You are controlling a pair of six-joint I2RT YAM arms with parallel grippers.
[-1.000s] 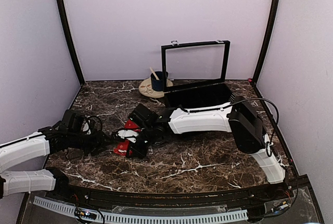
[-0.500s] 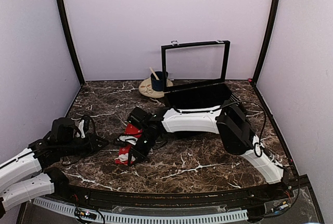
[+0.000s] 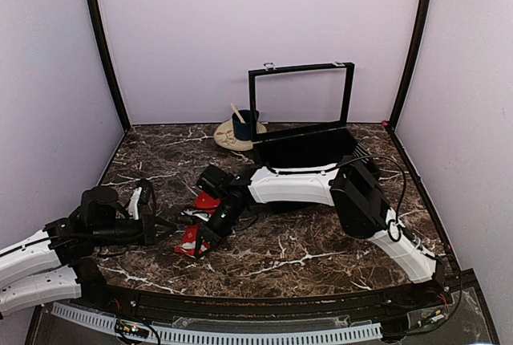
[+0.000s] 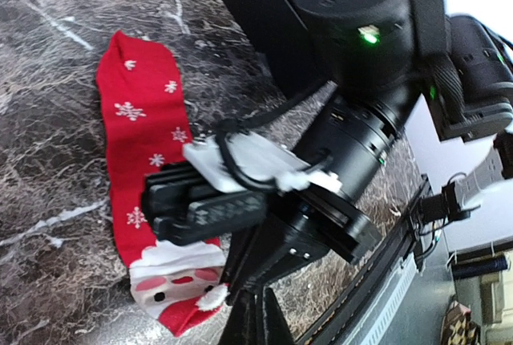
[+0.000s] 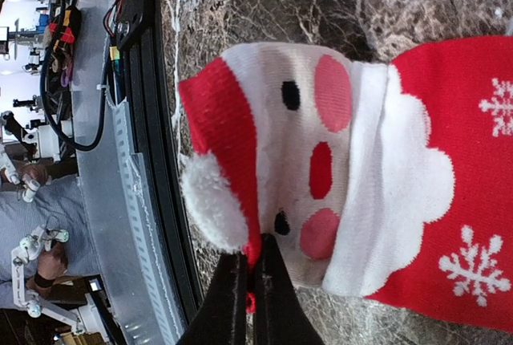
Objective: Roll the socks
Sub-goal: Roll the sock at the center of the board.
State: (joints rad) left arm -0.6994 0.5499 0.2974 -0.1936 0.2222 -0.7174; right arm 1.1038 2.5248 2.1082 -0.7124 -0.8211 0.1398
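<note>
The socks [image 3: 191, 241] lie flat on the marble table, left of centre. They are red with white snowflakes [image 4: 132, 140] and have a Santa face [image 5: 313, 160] at the near end. My right gripper [image 5: 253, 255] is shut on the red edge of the Santa end, beside the white pompom [image 5: 210, 200]. In the top view the right arm reaches across from the right, and the right gripper [image 3: 197, 235] sits low over the socks. My left gripper [image 4: 257, 301] is shut with nothing in it. It stands apart from the socks, to their left [image 3: 166, 221].
A black box [image 3: 304, 151] with its lid raised stands at the back centre. Left of it, a dark blue mug [image 3: 243, 125] sits on a pale plate [image 3: 225, 140]. A black rail [image 5: 164, 160] runs along the table's near edge, close to the Santa end.
My left gripper has shut and risen a little. My right gripper has stayed shut on the socks and shifted slightly toward the near edge.
</note>
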